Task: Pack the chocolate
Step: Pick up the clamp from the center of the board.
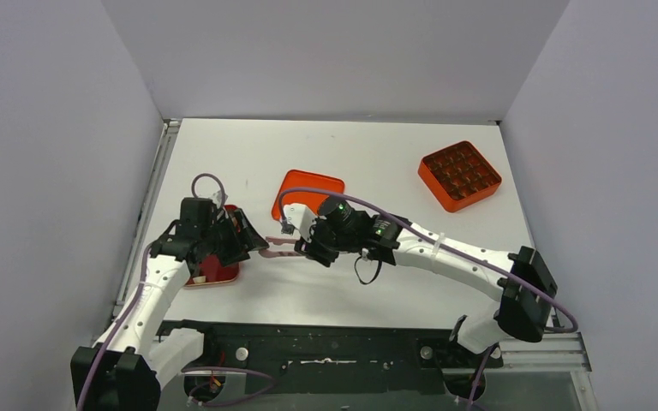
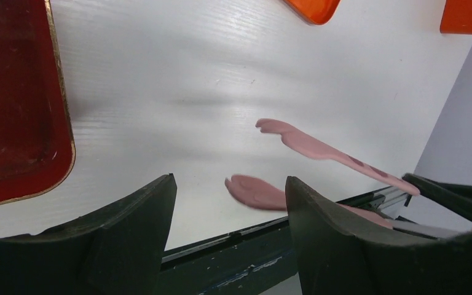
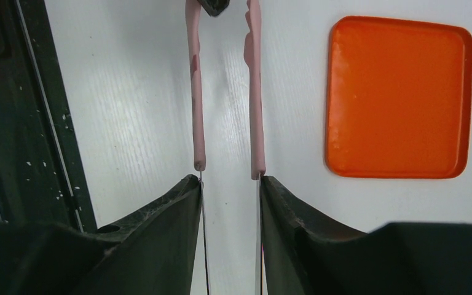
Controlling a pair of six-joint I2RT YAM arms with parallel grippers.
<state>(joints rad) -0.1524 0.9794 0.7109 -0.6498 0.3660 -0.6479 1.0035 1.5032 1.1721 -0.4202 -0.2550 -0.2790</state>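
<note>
Ridged glossy white table (image 1: 377, 154), right fingers (image 3: 153, 246) gripping slim pink tongs (image 3: 257, 92), left fingers (image 2: 129, 233) apart, empty

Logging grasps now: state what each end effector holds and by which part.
Right end effector holds the pink tongs by their handle end, one arm against each finger. Left end effector holds nothing; jaws apart.

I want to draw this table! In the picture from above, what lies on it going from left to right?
red tray → lid → box
</note>
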